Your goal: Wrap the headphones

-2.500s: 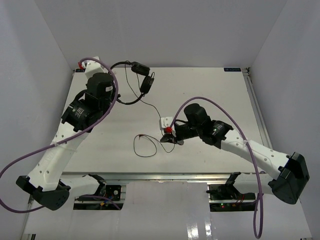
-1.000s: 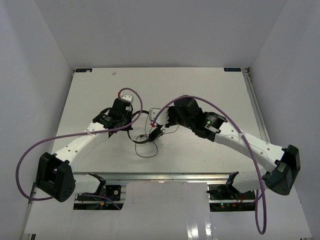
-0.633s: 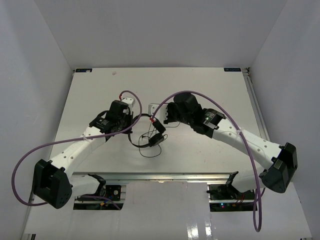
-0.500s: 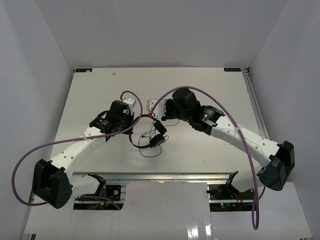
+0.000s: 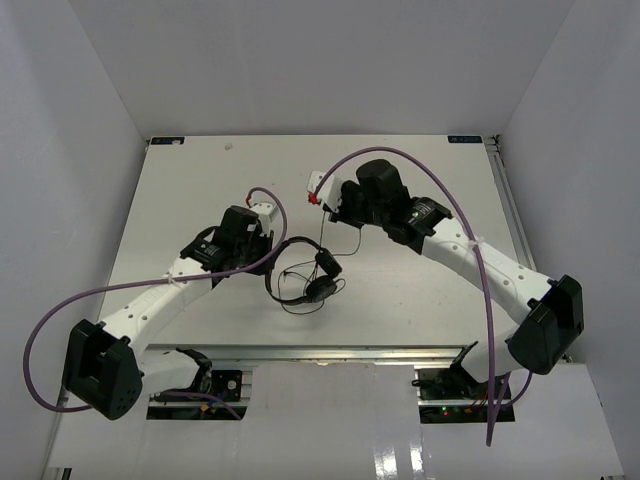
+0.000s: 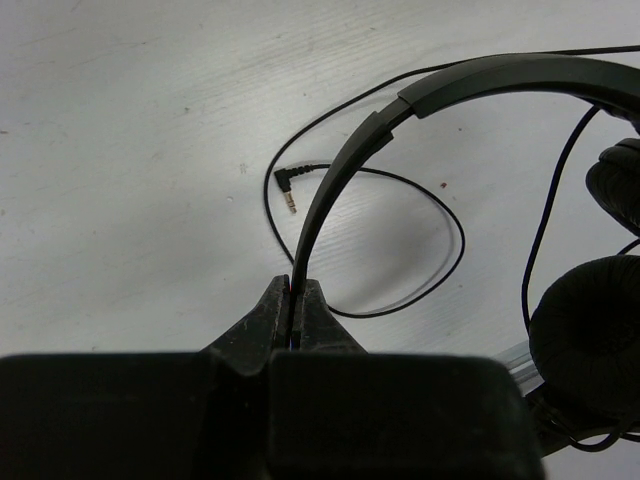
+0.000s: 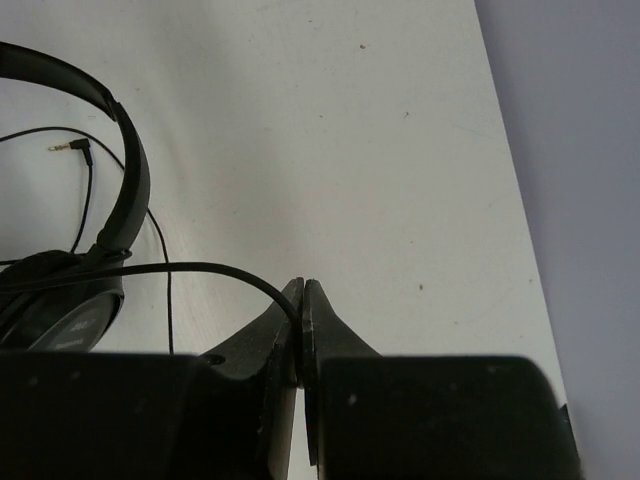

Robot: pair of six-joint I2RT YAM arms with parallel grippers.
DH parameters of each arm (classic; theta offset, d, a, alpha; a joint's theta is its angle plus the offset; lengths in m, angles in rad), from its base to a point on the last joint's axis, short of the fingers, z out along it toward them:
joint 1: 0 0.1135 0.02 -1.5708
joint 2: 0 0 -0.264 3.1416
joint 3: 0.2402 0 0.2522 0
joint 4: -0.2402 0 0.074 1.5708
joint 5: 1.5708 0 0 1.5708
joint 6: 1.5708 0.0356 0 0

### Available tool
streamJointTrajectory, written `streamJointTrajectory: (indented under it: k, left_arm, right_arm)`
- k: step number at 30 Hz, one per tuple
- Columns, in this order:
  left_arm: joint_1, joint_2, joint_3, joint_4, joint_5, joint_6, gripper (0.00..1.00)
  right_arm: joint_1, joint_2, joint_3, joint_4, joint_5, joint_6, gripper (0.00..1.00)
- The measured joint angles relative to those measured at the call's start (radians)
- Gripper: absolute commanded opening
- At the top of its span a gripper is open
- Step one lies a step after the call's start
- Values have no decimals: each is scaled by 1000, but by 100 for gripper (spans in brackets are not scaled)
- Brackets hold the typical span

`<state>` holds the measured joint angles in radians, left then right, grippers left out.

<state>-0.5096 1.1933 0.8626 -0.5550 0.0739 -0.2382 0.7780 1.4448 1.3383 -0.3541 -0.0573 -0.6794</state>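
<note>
Near the table (image 5: 180,190) centre, the headphones (image 5: 320,289) sit between 2 grippers. The left gripper (image 6: 297,300) is clenched on the headband (image 6: 340,190); the right gripper (image 7: 301,300) pinches the cord (image 7: 190,266). Versus 0.5 s ago, the right gripper is farther back.

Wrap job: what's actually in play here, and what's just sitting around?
In play: headphones, headband clamped in the left pincer; cord pinched in the right pincer; jack plug lying loose.
Just there: table; purple arm cables.
</note>
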Motion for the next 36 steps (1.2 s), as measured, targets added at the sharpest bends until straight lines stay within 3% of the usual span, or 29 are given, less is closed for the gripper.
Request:
streamJointTrajectory:
  k: [15, 36]
  left_arm:
    - [-45, 21, -1, 21, 93, -25, 0]
    - [-70, 102, 25, 55, 130, -59, 0]
  right_arm:
    - [-37, 35, -1, 9, -156, 93, 8]
    - [-27, 41, -58, 106, -121, 246, 8]
